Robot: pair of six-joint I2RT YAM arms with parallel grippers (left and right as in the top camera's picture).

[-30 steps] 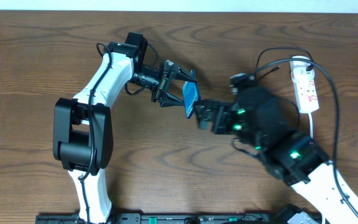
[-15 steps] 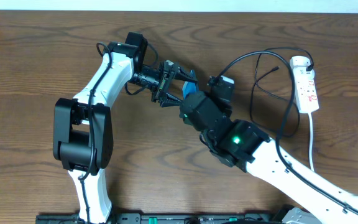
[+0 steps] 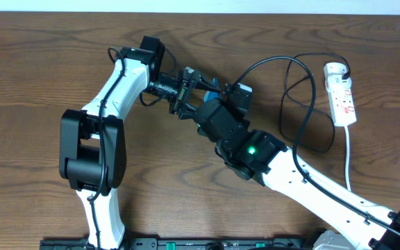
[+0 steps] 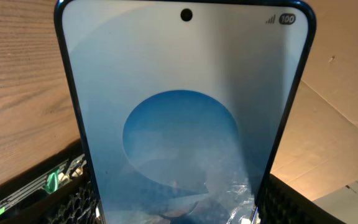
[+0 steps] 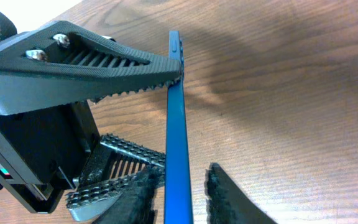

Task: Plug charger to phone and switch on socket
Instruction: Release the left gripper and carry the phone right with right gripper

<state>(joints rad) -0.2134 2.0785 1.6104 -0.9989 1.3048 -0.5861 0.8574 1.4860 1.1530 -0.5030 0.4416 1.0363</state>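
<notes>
While my left end effector (image 3: 192,90) grasps the phone (image 5: 178,124) by its side edges, edge-on over the worktop (image 5: 291,93), my right end effector (image 5: 179,193) straddles it, closing, with a gap on one side.

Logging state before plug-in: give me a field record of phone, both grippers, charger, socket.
phone: held in the air, screen on
left gripper: fingers clamped on phone
right gripper: fingers flank phone's edge, gap visible on one side
charger: thin cable looped beside socket; tip not discernible
socket: far right in overhead view; switch state unreadable
</notes>
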